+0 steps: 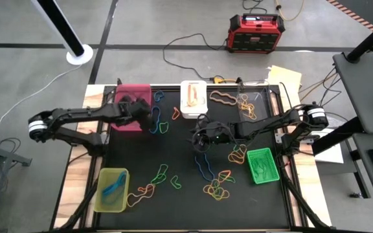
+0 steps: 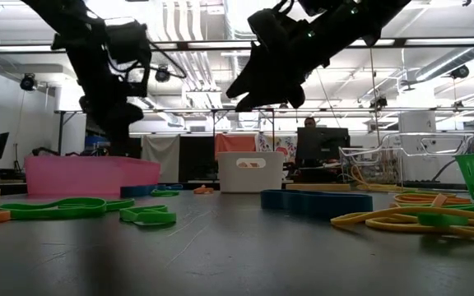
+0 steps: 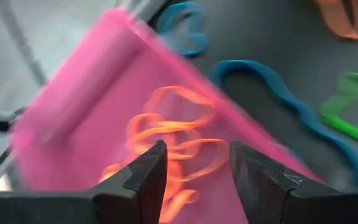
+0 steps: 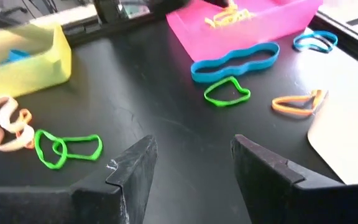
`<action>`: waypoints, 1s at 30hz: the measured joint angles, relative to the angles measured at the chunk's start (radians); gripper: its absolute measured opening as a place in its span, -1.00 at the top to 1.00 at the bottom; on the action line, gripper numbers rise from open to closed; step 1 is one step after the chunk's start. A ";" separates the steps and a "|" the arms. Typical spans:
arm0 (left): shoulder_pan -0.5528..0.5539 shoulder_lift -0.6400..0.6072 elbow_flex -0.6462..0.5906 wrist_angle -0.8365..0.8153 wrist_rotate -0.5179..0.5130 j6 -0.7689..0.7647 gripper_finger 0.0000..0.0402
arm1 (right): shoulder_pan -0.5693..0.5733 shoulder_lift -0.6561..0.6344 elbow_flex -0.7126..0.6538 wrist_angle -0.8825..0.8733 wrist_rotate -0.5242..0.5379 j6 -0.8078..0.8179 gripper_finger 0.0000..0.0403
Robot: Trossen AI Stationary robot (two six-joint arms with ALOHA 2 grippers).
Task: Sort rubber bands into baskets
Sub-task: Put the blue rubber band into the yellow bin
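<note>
Rubber bands in orange, blue, green and yellow lie scattered on the black mat (image 1: 186,194). My left gripper (image 3: 197,168) stands open above the pink basket (image 1: 135,90) at the far left. Orange rubber bands (image 3: 173,137) lie on the basket's floor under its fingers, and nothing is between the fingers. My right gripper (image 4: 194,162) hangs open over the middle of the mat (image 1: 199,139), clear of the bands. A long blue band (image 4: 235,61) and a green band (image 4: 227,92) lie on the mat beside the pink basket.
A white basket (image 1: 193,100) and a clear basket (image 1: 254,103) stand at the far edge. A green basket (image 1: 262,166) is at the right, and a yellow-green basket (image 1: 111,189) with a blue band inside is near left. A red-and-black power box (image 1: 256,33) sits on the floor beyond the table.
</note>
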 joint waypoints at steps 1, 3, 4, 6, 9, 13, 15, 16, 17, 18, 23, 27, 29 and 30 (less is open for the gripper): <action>-0.029 0.000 0.000 0.005 0.015 0.010 0.22 | 0.000 0.000 0.000 -0.011 0.000 0.000 0.00; -0.088 0.000 0.000 0.020 0.051 0.045 0.22 | 0.000 0.000 0.000 -0.028 0.000 0.000 0.00; -0.121 0.000 0.000 0.027 0.075 0.068 0.22 | 0.000 0.000 0.000 -0.030 0.000 0.000 0.00; -0.187 0.000 0.000 0.049 0.142 0.116 0.22 | 0.000 0.000 0.000 -0.029 0.000 0.000 0.00; -0.280 0.000 0.000 0.117 0.223 0.172 0.22 | 0.000 0.000 0.000 -0.029 0.000 -0.001 0.00; -0.373 0.001 0.000 0.228 0.285 0.204 0.22 | 0.000 0.000 0.000 -0.030 -0.014 0.008 0.00; -0.403 0.001 0.000 0.256 0.288 0.208 0.22 | 0.001 0.000 0.000 -0.049 -0.019 0.040 0.00; -0.411 0.001 0.000 0.261 0.288 0.208 0.22 | 0.003 0.000 0.000 -0.072 -0.020 0.059 0.00; -0.417 0.001 0.000 0.262 0.288 0.208 0.22 | 0.006 0.000 0.000 -0.107 -0.031 0.078 0.00; -0.421 0.001 0.000 0.261 0.288 0.208 0.22 | 0.010 0.001 0.000 -0.149 -0.048 0.089 0.00; -0.427 0.001 0.000 0.268 0.286 0.198 0.22 | 0.036 0.004 0.000 -0.373 -0.065 0.214 0.00; -0.427 0.001 -0.006 0.312 0.285 0.197 0.22 | 0.054 0.029 0.000 -0.432 -0.063 0.260 0.00; -0.427 0.002 -0.009 0.338 0.285 0.196 0.22 | 0.059 0.052 0.000 -0.426 -0.064 0.262 0.00; -0.427 0.003 -0.011 0.351 0.285 0.196 0.22 | 0.060 0.067 0.000 -0.428 -0.066 0.262 0.00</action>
